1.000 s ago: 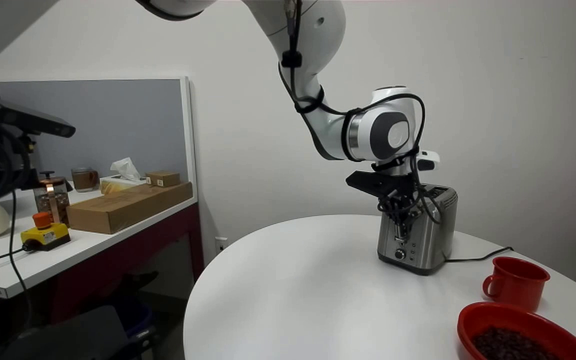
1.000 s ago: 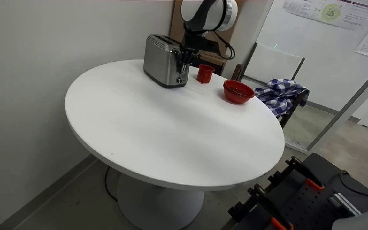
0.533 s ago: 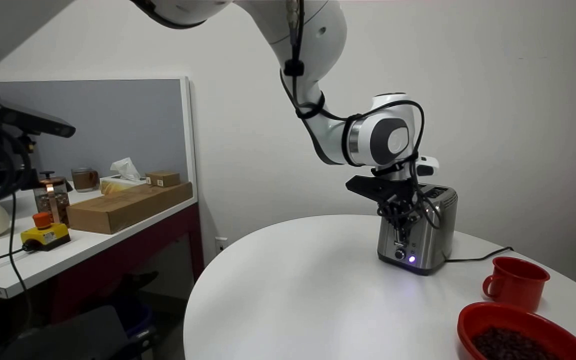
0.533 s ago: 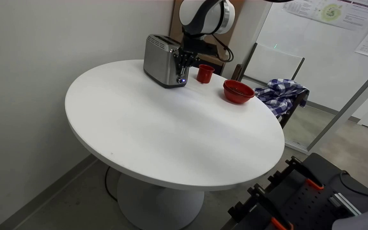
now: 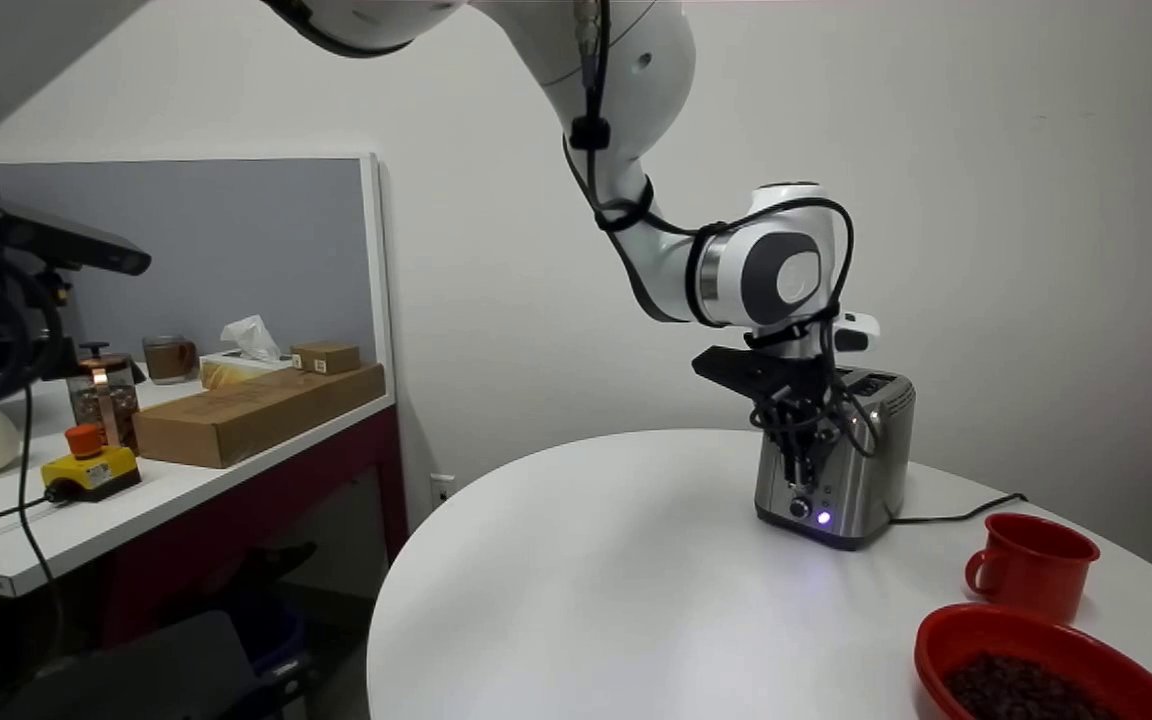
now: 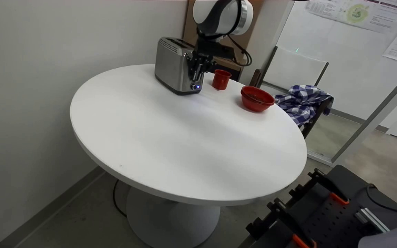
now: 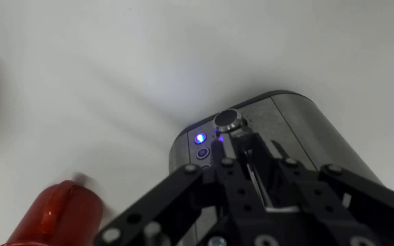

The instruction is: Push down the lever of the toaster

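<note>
Wrist view shows the end effector nearest, with its two fingers close together; the opening is narrow, only a thin slit is seen between them. They point down along the front face of the toaster, and the lever is hidden by them, so I cannot tell whether they touch it. Just below the fingertips, in both exterior views, is a round knob, and beside this knob one button shines blue-violet. The toaster stands upright on the white surface, and a black cord runs from its base over this surface. Near the toaster, but apart from it, stands an upright red mug. A little farther from the toaster is a red bowl, which has small dark pieces inside. Well behind these things, in an exterior view, a checked cloth hangs on a dark frame, and farther back is a white panel with printed sheets.
</note>
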`<state>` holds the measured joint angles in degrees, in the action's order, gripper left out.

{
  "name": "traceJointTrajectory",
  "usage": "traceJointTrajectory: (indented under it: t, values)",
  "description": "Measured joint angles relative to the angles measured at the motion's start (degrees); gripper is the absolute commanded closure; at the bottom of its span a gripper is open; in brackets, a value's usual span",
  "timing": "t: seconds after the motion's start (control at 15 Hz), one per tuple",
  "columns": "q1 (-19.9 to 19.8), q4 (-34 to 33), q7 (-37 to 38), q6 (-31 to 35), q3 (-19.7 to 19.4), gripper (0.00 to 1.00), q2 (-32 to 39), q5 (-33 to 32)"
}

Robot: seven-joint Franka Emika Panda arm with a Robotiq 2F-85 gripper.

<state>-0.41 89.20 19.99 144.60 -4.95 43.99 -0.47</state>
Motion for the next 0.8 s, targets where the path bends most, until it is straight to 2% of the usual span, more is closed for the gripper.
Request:
traceJointTrajectory:
  t: [0.4,0.8]
  values:
    - [-0.68,1.8,0.0,-2.02,1.25,0.02,-3.37,4.85]
    - [-0.62,9.26,0.0,-2.09,1.56,0.0,-12.0,5.65]
